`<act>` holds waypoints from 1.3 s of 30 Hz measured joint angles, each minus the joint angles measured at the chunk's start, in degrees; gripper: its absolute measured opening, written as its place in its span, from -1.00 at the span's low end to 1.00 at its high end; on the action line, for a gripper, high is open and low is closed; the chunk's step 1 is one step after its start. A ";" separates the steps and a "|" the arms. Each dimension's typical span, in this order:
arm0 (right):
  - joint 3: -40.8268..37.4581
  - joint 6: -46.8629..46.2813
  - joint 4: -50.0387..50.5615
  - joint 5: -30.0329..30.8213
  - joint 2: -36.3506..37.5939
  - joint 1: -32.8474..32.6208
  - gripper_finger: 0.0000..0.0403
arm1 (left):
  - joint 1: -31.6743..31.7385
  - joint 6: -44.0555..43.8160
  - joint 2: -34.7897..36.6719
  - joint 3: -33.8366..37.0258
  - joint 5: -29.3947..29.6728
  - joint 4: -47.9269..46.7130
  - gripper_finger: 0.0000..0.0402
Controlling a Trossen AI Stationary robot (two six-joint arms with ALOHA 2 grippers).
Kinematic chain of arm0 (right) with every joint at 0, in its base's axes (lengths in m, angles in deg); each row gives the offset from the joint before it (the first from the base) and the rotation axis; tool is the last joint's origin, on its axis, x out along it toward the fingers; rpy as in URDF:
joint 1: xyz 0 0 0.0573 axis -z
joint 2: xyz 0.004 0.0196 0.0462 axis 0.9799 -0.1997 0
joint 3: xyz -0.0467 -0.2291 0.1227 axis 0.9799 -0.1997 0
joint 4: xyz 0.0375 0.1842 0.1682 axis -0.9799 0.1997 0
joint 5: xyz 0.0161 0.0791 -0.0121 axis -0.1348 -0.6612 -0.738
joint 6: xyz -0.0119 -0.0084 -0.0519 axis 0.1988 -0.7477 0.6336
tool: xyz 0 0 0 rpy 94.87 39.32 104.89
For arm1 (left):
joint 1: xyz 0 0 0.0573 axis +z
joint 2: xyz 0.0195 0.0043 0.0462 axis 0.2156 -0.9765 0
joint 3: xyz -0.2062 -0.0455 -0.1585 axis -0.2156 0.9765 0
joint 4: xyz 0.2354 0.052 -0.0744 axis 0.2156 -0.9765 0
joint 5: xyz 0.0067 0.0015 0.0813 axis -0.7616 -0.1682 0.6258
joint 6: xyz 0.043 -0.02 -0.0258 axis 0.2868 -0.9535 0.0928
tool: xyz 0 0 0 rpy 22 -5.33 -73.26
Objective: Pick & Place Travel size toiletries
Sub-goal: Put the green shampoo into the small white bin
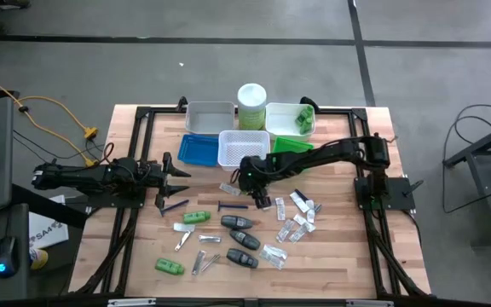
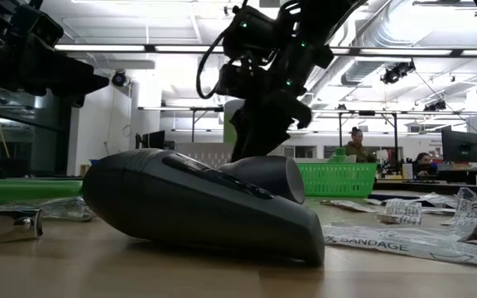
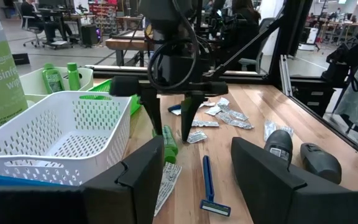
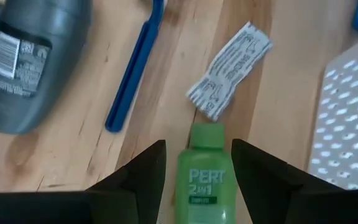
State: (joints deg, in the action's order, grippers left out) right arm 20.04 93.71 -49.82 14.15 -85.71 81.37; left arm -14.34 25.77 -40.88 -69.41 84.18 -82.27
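Observation:
My right gripper [image 4: 199, 149] is open and points down over the table's middle [image 1: 247, 181]. A green tube marked PERT [image 4: 202, 180] lies flat on the wood between its fingers, apart from them, and also shows in the left wrist view [image 3: 169, 146]. A clear bandage packet [image 4: 229, 68], a blue razor [image 4: 132, 74] and a dark grey oval case [image 4: 30, 62] lie just beyond. My left gripper [image 1: 180, 175] is open and waits level at the table's left. More green tubes [image 1: 196, 218], grey cases [image 1: 244, 239], clippers [image 1: 205, 260] and packets [image 1: 301, 217] lie toward the near edge.
Along the far side stand a white basket [image 1: 244, 147], blue tray [image 1: 199, 147], grey tray [image 1: 210, 115], white tray holding green tubes [image 1: 290, 119], green tray [image 1: 292, 145] and a pale-green canister [image 1: 251, 104]. A second razor [image 1: 173, 205] lies near my left gripper. People sit in the room behind.

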 joint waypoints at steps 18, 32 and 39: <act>0.02 -0.64 -1.77 2.22 -3.20 0.21 -0.13 | 0.00 0.00 0.00 0.00 0.00 0.00 -0.06; -0.09 -0.35 2.25 4.74 -3.39 -5.82 -0.13 | 0.00 0.00 0.00 0.02 0.01 0.00 -0.06; -0.09 0.01 2.01 6.16 -3.39 -6.61 -0.13 | 0.00 -0.02 0.00 0.02 0.00 0.00 -0.06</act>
State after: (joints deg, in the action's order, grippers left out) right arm 19.95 93.72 -47.80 20.31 -89.10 74.75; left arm -14.34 25.75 -40.88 -69.39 84.18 -82.27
